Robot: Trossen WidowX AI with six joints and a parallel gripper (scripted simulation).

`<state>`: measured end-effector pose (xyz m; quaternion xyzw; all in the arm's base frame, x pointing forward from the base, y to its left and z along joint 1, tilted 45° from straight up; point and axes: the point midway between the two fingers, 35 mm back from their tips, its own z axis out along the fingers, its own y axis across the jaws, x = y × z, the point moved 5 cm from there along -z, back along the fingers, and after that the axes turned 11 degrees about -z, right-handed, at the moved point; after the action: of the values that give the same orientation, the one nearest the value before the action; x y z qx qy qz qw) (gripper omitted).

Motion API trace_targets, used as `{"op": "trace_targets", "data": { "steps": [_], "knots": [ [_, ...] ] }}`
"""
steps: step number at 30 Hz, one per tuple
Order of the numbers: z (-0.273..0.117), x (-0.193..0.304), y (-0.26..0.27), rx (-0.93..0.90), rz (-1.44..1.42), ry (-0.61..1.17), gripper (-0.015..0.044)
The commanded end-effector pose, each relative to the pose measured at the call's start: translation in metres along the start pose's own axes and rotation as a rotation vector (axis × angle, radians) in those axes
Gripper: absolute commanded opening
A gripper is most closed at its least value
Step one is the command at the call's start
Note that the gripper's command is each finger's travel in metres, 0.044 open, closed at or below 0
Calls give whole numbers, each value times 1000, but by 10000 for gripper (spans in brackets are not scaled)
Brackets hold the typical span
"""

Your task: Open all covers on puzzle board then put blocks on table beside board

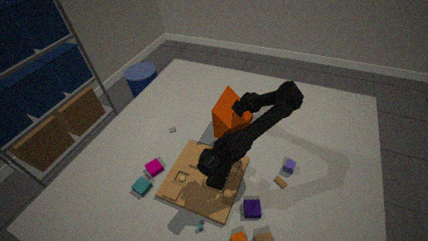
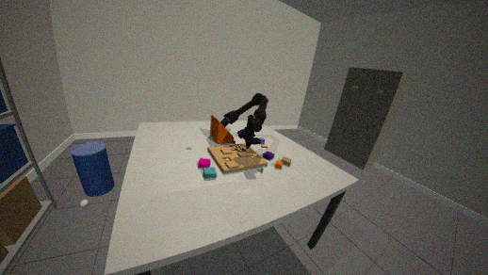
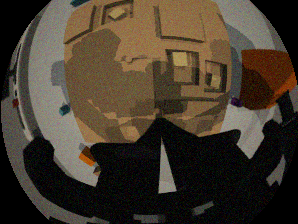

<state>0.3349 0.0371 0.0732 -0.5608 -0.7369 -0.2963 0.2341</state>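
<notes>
The wooden puzzle board (image 1: 190, 151) (image 2: 245, 164) (image 3: 142, 25) lies on the table, partly in the arm's shadow. Three open wells show in the wrist view: one well (image 3: 118, 12) near the far edge, a larger well (image 3: 184, 67) and a smaller well (image 3: 215, 76) at the right. Each shows a pale yellowish patch inside; I cannot tell whether it is a block. Raised flat panels and tracks lie around them. My gripper (image 1: 215, 186) (image 3: 159, 121) is shut and empty, above the board. The shadowed part of the board and what lies under the fingers are hard to make out.
A magenta block (image 1: 154, 167) (image 2: 203, 163) and a teal block (image 1: 142, 186) (image 2: 209, 172) lie left of the board. A purple block (image 1: 252, 208), a lavender block (image 1: 289, 165) and an orange block (image 1: 239, 237) lie right of it. An orange wedge (image 1: 224, 111) (image 2: 219, 132) stands behind it.
</notes>
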Motion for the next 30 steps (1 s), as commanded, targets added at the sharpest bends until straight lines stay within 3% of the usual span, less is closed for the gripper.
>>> {"op": "trace_targets", "data": {
  "steps": [1, 30],
  "knots": [
    [5, 1, -1, 2, 5, 7, 0],
    [25, 3, 5, 2, 5, 9, 0]
  ]
}}
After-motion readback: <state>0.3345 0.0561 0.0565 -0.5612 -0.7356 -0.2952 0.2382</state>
